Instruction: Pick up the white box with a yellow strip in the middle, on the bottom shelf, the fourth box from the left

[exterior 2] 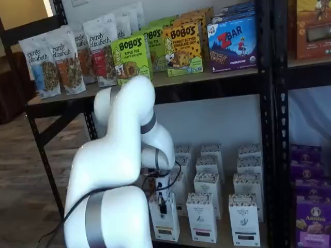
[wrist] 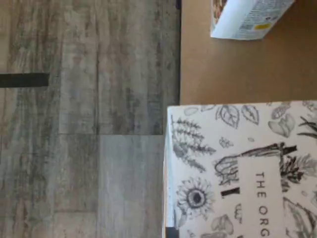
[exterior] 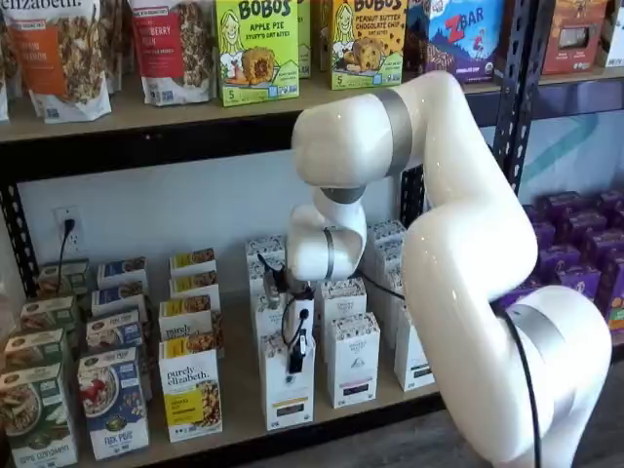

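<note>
Down at the front edge of the bottom shelf (exterior: 244, 405), a light tan wooden board with a black metal rail, the two black fingers (exterior: 295, 356) are clenched on the white box with a yellow strip (exterior: 290, 395). They grip this tall narrow white carton near its dark-speckled top, in both shelf views. The white round arm (exterior: 458, 244) bends down to it from the right.

The box stands upright. Its long side runs up and down, and its front faces out of the shelf. It sits in the front row, with a "purely elizabeth" box with a big yellow label (exterior: 191, 395) on one side and a like white carton (exterior: 352, 359) on the other.

Only the wrist view shows the box top (wrist: 242, 168) close up, white with black drawings of leaves and a sunflower. It also shows the grey wooden floor (wrist: 84, 124) past the shelf edge. Of the fingers, just a black tip shows there, at the bottom edge.
</note>
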### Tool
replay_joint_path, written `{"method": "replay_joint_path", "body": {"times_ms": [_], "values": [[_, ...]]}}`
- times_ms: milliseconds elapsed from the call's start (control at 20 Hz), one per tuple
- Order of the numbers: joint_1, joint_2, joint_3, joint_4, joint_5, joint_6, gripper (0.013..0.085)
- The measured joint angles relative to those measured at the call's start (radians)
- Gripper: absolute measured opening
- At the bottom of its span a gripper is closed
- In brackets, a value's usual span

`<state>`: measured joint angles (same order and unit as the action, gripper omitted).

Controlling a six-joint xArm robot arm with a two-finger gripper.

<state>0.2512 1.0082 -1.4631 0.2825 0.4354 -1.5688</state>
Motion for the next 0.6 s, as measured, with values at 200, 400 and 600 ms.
{"method": "replay_joint_path", "body": {"times_ms": [200,400,600], "values": [[0.013,-0.047,0.073,0.037,-0.023,-0.024,0.0450],[0.028,-0.095,0.154,0.039,-0.063,-0.015,0.0450],[0.041,-0.138,0.224,0.023,-0.091,0.009,0.0450]]}}
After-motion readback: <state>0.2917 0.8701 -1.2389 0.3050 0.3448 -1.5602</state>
